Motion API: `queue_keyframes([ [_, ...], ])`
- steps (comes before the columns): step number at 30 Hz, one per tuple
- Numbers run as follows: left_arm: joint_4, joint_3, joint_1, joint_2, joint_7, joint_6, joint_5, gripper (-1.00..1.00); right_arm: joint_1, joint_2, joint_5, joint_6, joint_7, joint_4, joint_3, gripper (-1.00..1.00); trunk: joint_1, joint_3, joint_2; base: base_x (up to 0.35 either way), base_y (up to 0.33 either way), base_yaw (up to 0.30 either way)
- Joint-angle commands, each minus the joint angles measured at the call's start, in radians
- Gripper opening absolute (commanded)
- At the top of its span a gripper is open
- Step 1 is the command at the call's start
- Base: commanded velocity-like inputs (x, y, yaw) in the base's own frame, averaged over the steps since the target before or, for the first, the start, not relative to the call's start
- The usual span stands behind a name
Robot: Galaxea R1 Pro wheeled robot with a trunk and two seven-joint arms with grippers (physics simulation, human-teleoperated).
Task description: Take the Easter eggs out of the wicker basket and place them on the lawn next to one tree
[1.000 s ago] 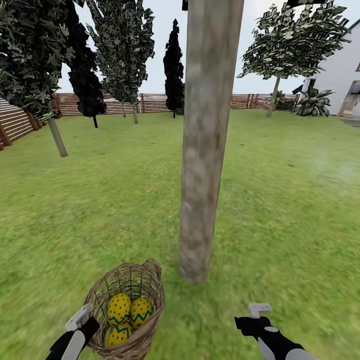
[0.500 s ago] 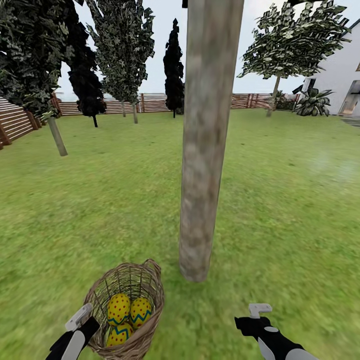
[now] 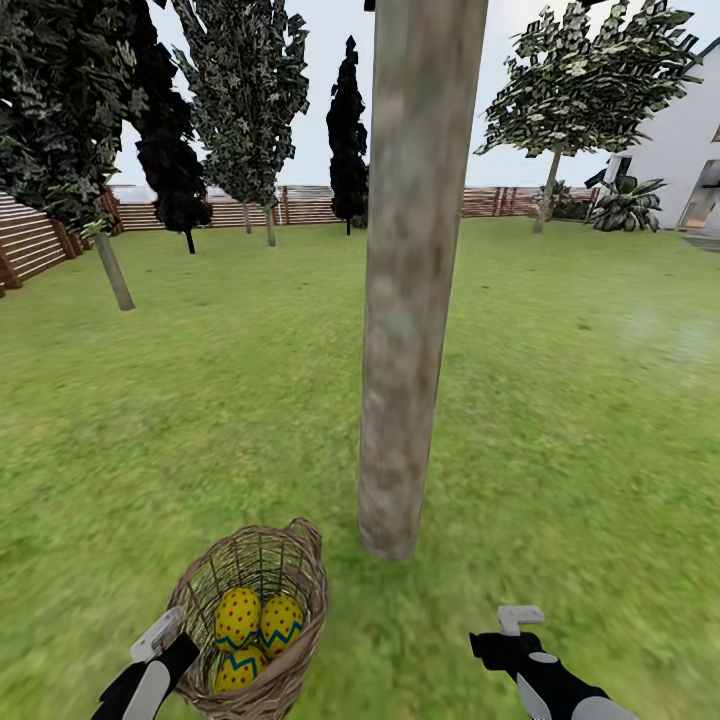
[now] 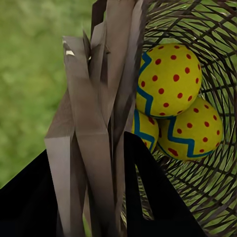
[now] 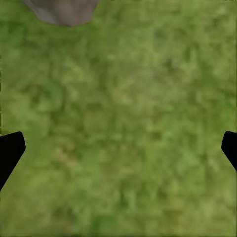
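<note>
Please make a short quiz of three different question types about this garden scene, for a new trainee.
1. True or false: all three yellow red-dotted Easter eggs lie inside the brown woven wicker basket.
2. Multiple choice: the basket is held above the green lawn A) beside the thick grey-brown tree trunk; B) against the brown slatted fence; C) at the white house.
3. Fill in: the left gripper is at the basket's ____, and the right gripper hangs open over bare grass.

Key: 1 true; 2 A; 3 rim.
</note>
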Motion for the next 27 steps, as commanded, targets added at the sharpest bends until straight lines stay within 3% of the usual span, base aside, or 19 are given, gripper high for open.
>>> queue_keyframes([
  [1, -0.003, 0.0, -0.001, 0.0, 0.005, 0.004, 0.011, -1.0, -0.001, -0.002, 0.007, -0.002, 0.037, -0.002, -0.009, 1.0, 0.004, -0.004, -0.008, 0.0, 0.0, 0.0],
  [3, -0.003, 0.0, -0.001, 0.0, 0.005, 0.004, 0.011, -1.0, -0.001, -0.009, 0.004, -0.001, 0.242, -0.009, -0.01, 1.0, 0.012, -0.01, -0.022, 0.0, 0.0, 0.0],
  [5, -0.003, 0.0, -0.001, 0.0, 0.005, 0.004, 0.011, -1.0, -0.001, -0.051, -0.003, 0.006, 0.525, -0.023, -0.014, 1.0, 0.019, -0.017, -0.036, 0.0, 0.0, 0.0],
  [7, -0.003, 0.0, -0.001, 0.0, 0.005, 0.004, 0.011, -1.0, -0.001, -0.074, -0.006, 0.008, 0.685, -0.024, -0.015, 1.0, 0.027, -0.023, -0.05, 0.0, 0.0, 0.0],
  [8, -0.003, 0.0, -0.001, 0.0, 0.005, 0.004, 0.011, -1.0, -0.001, -0.078, -0.006, 0.008, 0.715, -0.024, -0.015, 1.0, 0.031, -0.026, -0.057, 0.0, 0.0, 0.0],
  [27, -0.003, 0.0, -0.001, 0.0, 0.004, 0.004, 0.011, -1.0, -0.001, -0.076, -0.006, 0.004, 0.721, -0.024, -0.015, 1.0, 0.104, -0.086, -0.19, 0.0, 0.0, 0.0],
])
